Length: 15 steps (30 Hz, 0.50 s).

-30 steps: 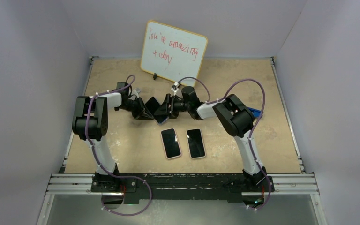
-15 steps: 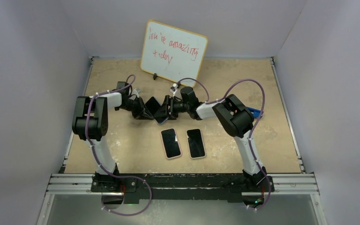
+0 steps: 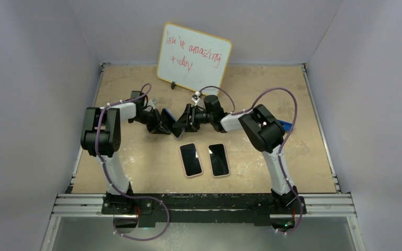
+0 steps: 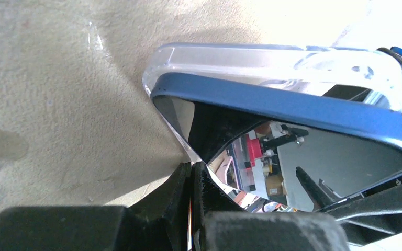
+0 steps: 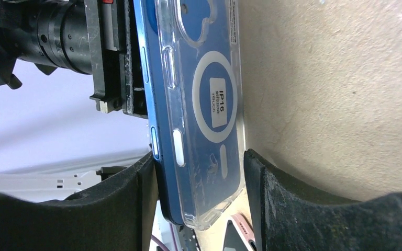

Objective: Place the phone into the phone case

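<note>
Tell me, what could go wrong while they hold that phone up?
The left jaws are shut at just the edge of the clear case, so the blue phone could slip and drop onto the two phones lying nearby. The phone sits only partly in the clear case; squeezing might seat it crooked.

The phone case (image 5: 209,104) is clear glossy plastic; the table (image 5: 345,104), rough matt.

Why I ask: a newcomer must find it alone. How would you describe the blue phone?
Start at the whiteboard at the back; just before it the left hand and right hand meet above the table. The blue phone is held between them, partly in a clear case. Unlike the two phones lying flat nearer the arm bases, it is blue-rimmed and held up.
</note>
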Each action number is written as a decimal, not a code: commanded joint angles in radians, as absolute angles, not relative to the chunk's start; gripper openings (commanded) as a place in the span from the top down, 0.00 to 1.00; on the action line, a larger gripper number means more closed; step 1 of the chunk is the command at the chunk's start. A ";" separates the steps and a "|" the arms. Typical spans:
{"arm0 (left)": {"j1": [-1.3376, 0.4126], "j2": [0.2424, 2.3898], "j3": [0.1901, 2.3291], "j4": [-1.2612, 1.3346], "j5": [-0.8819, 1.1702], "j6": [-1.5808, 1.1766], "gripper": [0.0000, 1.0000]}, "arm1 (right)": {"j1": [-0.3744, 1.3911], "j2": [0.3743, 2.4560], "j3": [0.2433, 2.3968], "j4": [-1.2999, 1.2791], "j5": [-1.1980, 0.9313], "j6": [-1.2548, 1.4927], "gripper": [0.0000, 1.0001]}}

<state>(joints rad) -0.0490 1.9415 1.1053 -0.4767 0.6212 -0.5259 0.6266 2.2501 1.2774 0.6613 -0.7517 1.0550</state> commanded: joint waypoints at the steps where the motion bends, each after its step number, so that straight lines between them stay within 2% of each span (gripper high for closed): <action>1: -0.046 1.993 1.100 -0.442 0.375 -0.453 0.97 | 0.606 2.208 1.308 0.662 -0.767 1.054 0.40; 4: -0.046 1.990 1.097 -0.436 0.381 -0.454 0.97 | 0.606 2.218 1.310 0.651 -0.761 1.044 0.43; 6: -0.046 1.988 1.096 -0.436 0.383 -0.454 0.97 | 0.607 2.225 1.309 0.657 -0.759 1.046 0.48; 8: -0.047 1.984 1.095 -0.437 0.386 -0.454 0.97 | 0.606 2.226 1.306 0.663 -0.758 1.045 0.59; 9: -0.046 1.981 1.095 -0.436 0.386 -0.454 0.97 | 0.606 2.228 1.306 0.667 -0.758 1.047 0.67; 12: -0.046 1.974 1.091 -0.432 0.391 -0.455 0.95 | 0.607 2.227 1.302 0.684 -0.754 1.046 0.80; 15: -0.046 1.968 1.085 -0.423 0.407 -0.460 0.95 | 0.610 2.224 1.297 0.676 -0.764 1.047 0.79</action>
